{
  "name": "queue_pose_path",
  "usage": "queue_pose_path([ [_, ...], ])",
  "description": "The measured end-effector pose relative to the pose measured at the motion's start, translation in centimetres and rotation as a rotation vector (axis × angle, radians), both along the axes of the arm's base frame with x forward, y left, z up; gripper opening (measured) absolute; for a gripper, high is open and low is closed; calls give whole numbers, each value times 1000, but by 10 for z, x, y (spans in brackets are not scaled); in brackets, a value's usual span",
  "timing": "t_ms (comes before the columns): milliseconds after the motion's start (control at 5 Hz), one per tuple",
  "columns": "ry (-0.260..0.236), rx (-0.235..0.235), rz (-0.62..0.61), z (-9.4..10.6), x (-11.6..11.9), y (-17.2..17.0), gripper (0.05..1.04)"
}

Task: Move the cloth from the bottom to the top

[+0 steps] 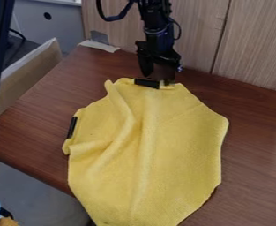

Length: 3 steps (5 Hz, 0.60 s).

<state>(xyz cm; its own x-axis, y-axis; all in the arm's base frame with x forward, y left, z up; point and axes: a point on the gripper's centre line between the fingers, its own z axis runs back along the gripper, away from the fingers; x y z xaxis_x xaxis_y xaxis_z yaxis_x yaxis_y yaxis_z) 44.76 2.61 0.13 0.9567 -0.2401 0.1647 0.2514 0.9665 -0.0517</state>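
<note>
Rucked at left, the cloth (pixel 175 145) spans mid-table (pixel 255 167) from the bottom to the gripper (pixel 158 78) at its top edge, whose grip I cannot tell, so the move looks partly done, its lower end left to bring up.

One yellow cloth (pixel 175 132) on one brown table (pixel 258 154), with two black strips (pixel 147 83) at the cloth's edges (one at its top, one along its side). One black gripper (pixel 158 73) at the cloth's top; one round hole (pixel 47 16) well beyond the cloth.
</note>
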Motion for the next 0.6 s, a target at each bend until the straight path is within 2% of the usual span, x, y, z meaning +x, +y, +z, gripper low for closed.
queue_pose_path([
  [200, -8, 1, -2, 8, -2, 0, 1004],
  [400, -39, 11, -5, 26, -1, 0, 1001],
  [600, -46, 37, -6, 41, -7, 1, 1001],
])
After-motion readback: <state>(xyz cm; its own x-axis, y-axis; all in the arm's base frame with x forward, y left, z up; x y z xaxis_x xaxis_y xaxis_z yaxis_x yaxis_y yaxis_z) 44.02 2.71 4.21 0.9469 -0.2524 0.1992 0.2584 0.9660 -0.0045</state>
